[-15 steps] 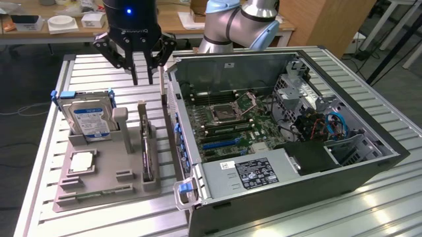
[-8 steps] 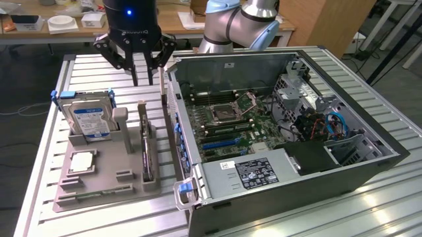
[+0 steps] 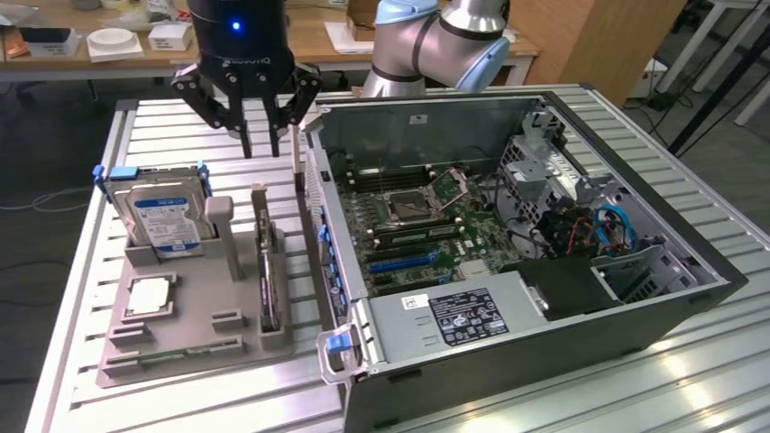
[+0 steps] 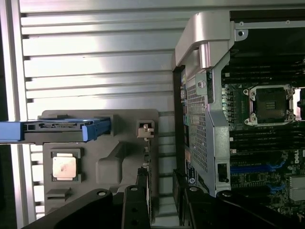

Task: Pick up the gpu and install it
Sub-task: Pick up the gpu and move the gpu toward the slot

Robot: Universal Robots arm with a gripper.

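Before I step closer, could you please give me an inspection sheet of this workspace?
Surface: slatted metal table, bearing a grey holder and an open computer case.
Job's things: gpu stands on edge in the holder, not yet picked up.
Clutter: hard drive, processor chip and memory stick in the holder.
Gripper: jaws open, above the gpu, holding nothing.
Cables: blue cables inside the case.
Surroundings: wooden desk with boxes behind.

You have no text that reads in full. The white lettering on the gripper [image 3: 261, 144] is not legible. The blue-white label on the hard drive [image 3: 164, 218] and the label on the power supply [image 3: 475, 317] carry print too small to read.
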